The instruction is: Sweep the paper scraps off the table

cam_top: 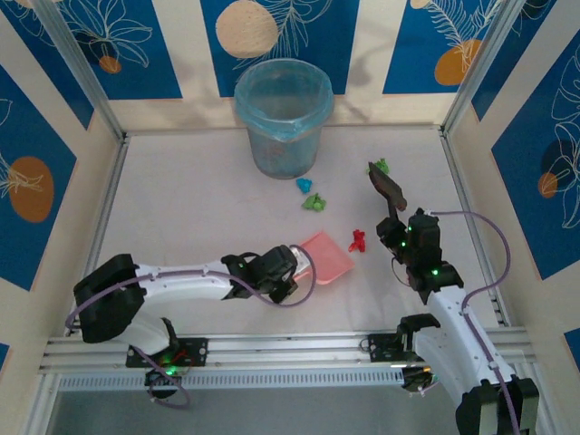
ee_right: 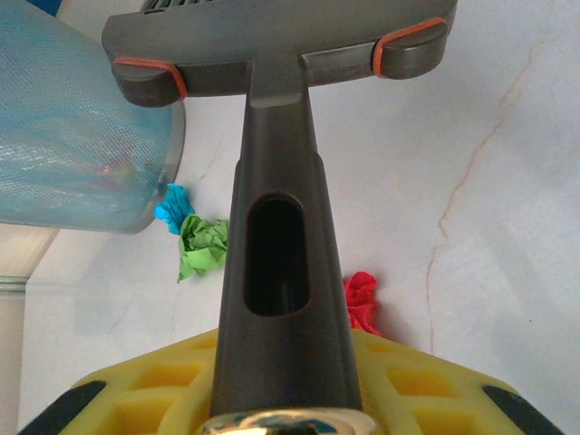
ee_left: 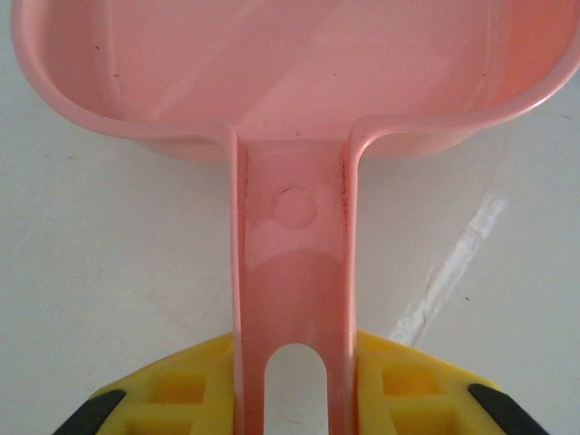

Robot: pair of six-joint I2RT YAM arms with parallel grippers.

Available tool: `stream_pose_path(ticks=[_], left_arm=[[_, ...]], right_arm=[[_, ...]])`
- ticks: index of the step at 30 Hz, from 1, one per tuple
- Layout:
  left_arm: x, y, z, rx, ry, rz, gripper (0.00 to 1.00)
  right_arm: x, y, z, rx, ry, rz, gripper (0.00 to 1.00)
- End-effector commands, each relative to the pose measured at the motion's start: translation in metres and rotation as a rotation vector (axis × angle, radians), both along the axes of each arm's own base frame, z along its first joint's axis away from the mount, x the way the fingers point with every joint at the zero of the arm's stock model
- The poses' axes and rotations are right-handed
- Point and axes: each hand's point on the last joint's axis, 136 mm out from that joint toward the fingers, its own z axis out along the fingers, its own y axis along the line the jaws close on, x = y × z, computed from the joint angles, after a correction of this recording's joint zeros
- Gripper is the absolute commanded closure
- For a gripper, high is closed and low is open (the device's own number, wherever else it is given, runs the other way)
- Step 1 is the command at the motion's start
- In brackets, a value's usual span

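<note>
Clamping the handle of the pink dustpan [cam_top: 326,256], the left gripper [ee_left: 294,385] is holding the pan low over the table [cam_top: 181,181], its mouth facing the red scrap [cam_top: 357,240] lying just beside the lip. The right gripper [ee_right: 285,399] is squeezing the handle of the dark brush [cam_top: 387,186], whose head is hanging out near a stray green scrap [cam_top: 381,166] toward the table's right edge. A cyan scrap [cam_top: 304,185] and a second green scrap [cam_top: 314,201] are sitting close together between the blue-lined bin [cam_top: 283,109] and the pan.

These wads are looking light and springy, so a quick stroke is risking flicking them past the pan or over its sides. Whether the lip is touching the table is not showing; if it is riding above the surface, scraps are likely sliding underneath. The cyan and green pair are lying off the line from brush to pan, so a straight pull is probably missing them or nudging them against the bin's base. Sideways drag on the bristles is also threatening to twist the brush in the fingers.
</note>
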Motion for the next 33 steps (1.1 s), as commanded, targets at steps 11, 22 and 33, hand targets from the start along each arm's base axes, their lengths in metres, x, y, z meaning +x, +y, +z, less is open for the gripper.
stream_pose_path(ticks=[11,22,33], left_arm=[[-0.004,0.001,-0.014,0.181,-0.048,-0.101,1.00],[0.005,0.005,-0.024,0.238,-0.063,-0.059,1.00],[0.009,0.009,-0.027,0.273,-0.072,-0.038,1.00]], right_arm=[[0.007,0.024,0.014,0.182,0.243,0.033,1.00],[-0.011,0.041,0.016,0.319,0.367,0.029,1.00],[-0.060,0.067,0.004,0.483,0.532,-0.015,1.00]])
